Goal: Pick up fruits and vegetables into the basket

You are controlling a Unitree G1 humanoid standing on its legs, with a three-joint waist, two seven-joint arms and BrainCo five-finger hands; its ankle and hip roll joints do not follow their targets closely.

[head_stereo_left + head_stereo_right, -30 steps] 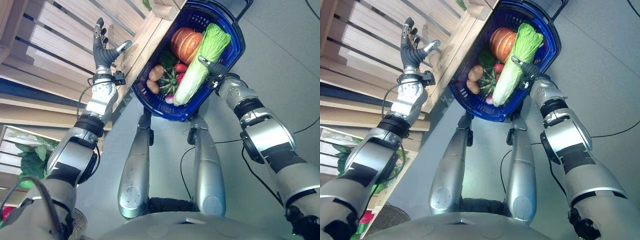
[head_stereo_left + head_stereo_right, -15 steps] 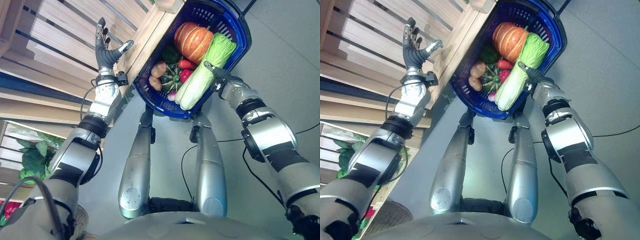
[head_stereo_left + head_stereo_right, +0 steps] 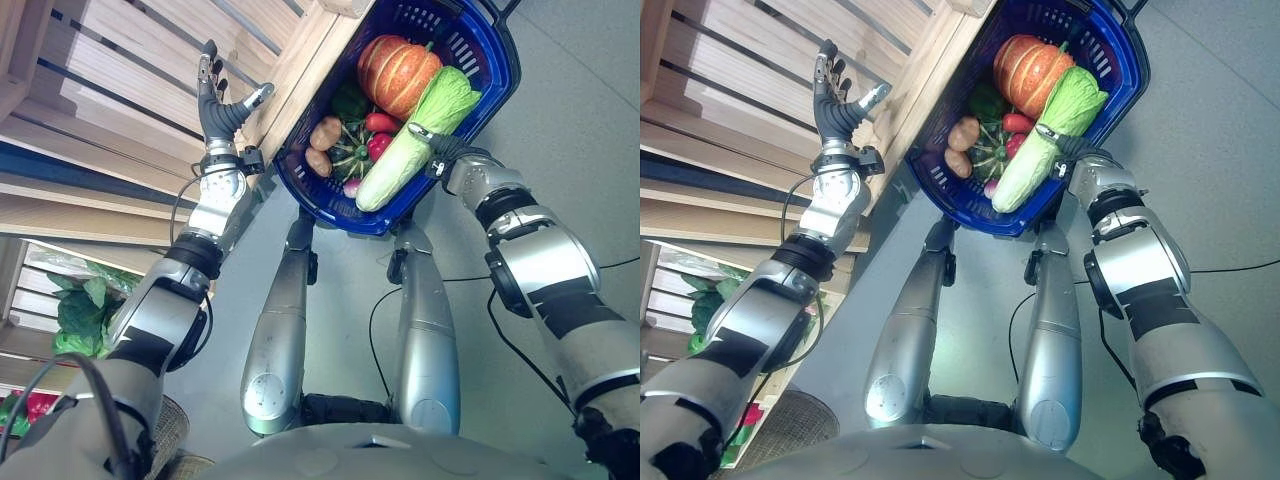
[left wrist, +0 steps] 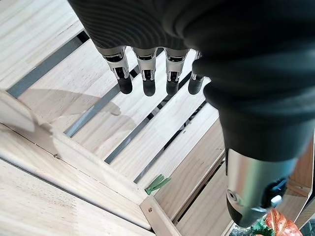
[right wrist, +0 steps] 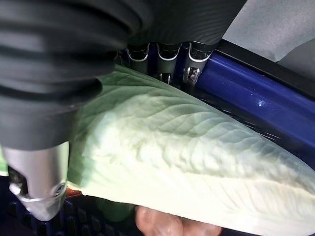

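Basket point(image 3: 495, 60) of blue plastic sits beside the wooden crate point(image 3: 120, 70), already loaded. Your right hand point(image 3: 440, 158) opens round the napa cabbage point(image 3: 415, 135) mid-length, laying it across the pumpkin point(image 3: 397, 72) and potatoes point(image 3: 326, 132). Expect it bulky and leafy-soft, so grip its firmer pale stem end. Your left hand point(image 3: 222, 105) hangs spread and empty over the crate.

No readable text or nos. anywhere (labels incl.).
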